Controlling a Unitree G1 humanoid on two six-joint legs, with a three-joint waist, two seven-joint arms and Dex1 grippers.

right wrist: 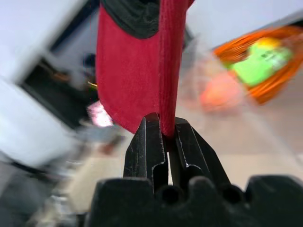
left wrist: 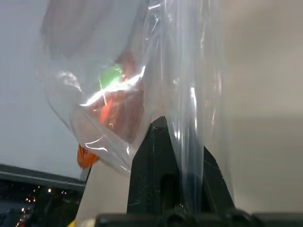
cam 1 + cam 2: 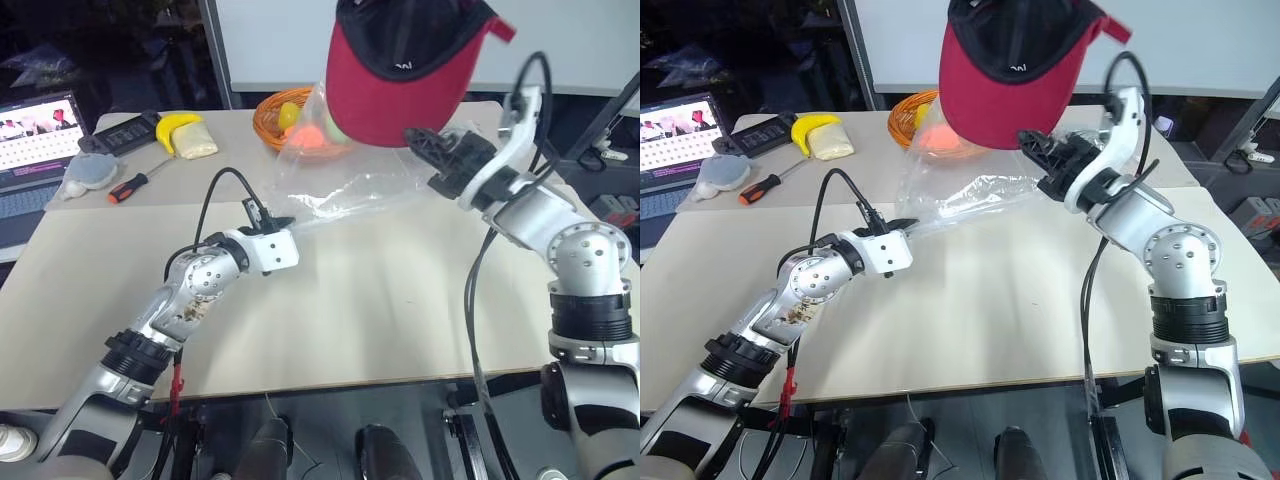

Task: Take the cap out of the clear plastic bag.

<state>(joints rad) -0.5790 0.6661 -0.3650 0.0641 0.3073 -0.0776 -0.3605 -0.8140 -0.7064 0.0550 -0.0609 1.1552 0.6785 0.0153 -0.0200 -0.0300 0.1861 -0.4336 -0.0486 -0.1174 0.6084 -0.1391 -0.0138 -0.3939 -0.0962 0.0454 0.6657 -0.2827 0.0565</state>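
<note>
The dark red cap [image 3: 400,75] hangs in the air above the back of the table, its black lining facing up. My right gripper [image 3: 418,138] is shut on its lower edge; in the right wrist view the fingers [image 1: 147,137] pinch the red fabric [image 1: 128,75]. The clear plastic bag [image 3: 350,185] lies crinkled and stretched below the cap. My left gripper [image 3: 278,222] is shut on the bag's near corner, and the film [image 2: 189,118] runs between its fingers [image 2: 154,151]. The cap sits above the bag's upper fold, outside it.
An orange basket [image 3: 268,118] with fruit stands behind the bag. At the back left are a banana [image 3: 176,128], a screwdriver [image 3: 140,182], a small bag of grey items [image 3: 90,172] and a laptop [image 3: 35,150]. The table's front edge [image 3: 330,385] runs near me.
</note>
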